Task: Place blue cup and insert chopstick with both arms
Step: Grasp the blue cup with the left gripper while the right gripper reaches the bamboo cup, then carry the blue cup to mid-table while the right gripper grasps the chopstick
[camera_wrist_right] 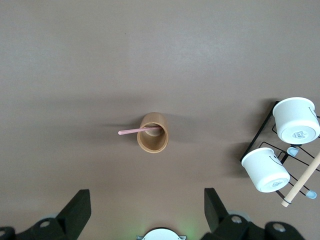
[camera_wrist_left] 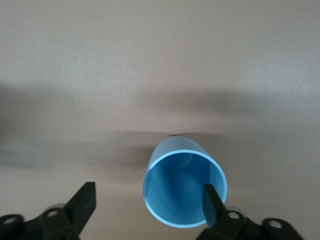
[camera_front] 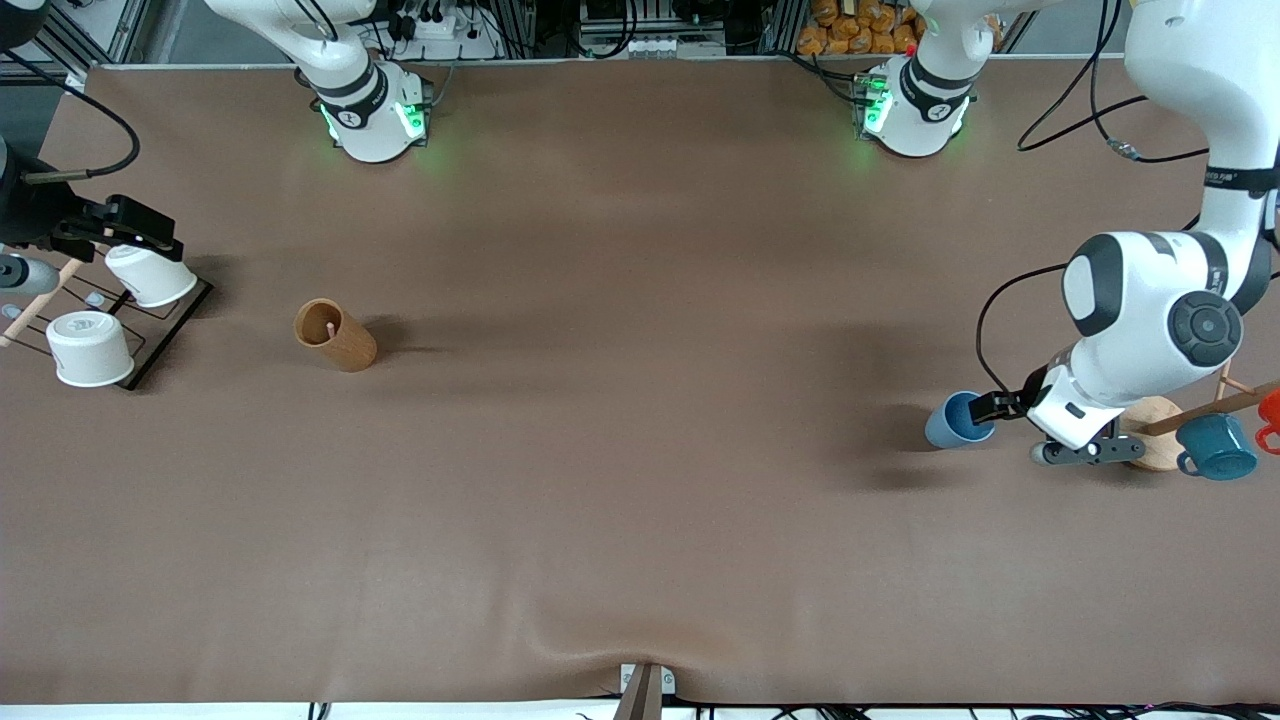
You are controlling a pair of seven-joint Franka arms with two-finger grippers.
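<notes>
The blue cup (camera_front: 958,420) stands upright near the left arm's end of the table, with its mouth toward my left gripper (camera_front: 1000,408). In the left wrist view the cup (camera_wrist_left: 182,192) faces the camera. My left gripper (camera_wrist_left: 148,192) is open wide; one finger (camera_wrist_left: 212,202) reaches inside the rim, the other stands clear beside it. The pink chopstick (camera_wrist_right: 140,131) leans in the brown cup (camera_wrist_right: 153,132), which stands toward the right arm's end (camera_front: 336,336). My right gripper (camera_wrist_right: 146,196) is open and empty, up over the rack of white cups (camera_front: 150,232).
Two white cups (camera_front: 90,345) (camera_front: 150,275) sit on a black wire rack (camera_front: 170,335) with a wooden rod (camera_front: 40,300) at the right arm's end. A teal mug (camera_front: 1218,447), a wooden stand (camera_front: 1160,445) and a red item (camera_front: 1270,415) are beside the left gripper.
</notes>
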